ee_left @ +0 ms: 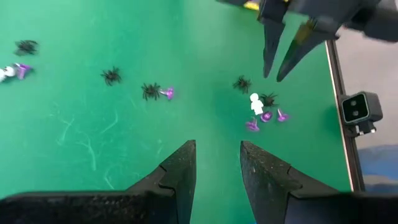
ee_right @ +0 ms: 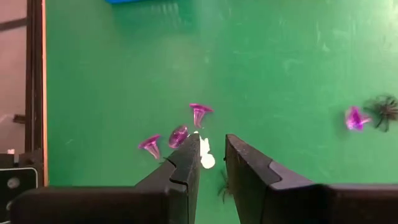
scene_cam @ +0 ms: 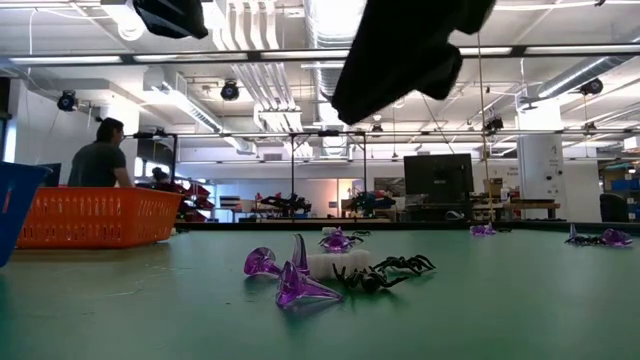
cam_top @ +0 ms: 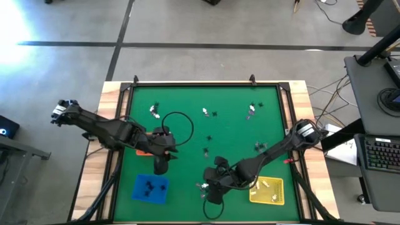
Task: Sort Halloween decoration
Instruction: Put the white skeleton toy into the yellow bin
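Note:
The Halloween decoration lies scattered on the green mat (cam_top: 237, 134). A cluster sits near the front edge: purple trinkets (ee_right: 200, 114), a white one (ee_right: 206, 159) and a black spider (scene_cam: 385, 272). My right gripper (ee_right: 211, 152) hangs open above this cluster, clear of the mat; in the low view it is the dark shape (scene_cam: 400, 50) overhead. My left gripper (ee_left: 217, 158) stands open with nothing between its fingers, above the mat near the blue tray (cam_top: 150, 189), and looks toward the same cluster (ee_left: 261, 107).
An orange tray (scene_cam: 95, 217) lies under the left arm. The blue tray holds black spiders; a yellow tray (cam_top: 267, 191) is at the front right. Loose trinkets (cam_top: 206, 112) lie toward the far edge, and black spiders (ee_left: 112, 76) lie mid-mat. A person (scene_cam: 100, 155) stands beyond the table.

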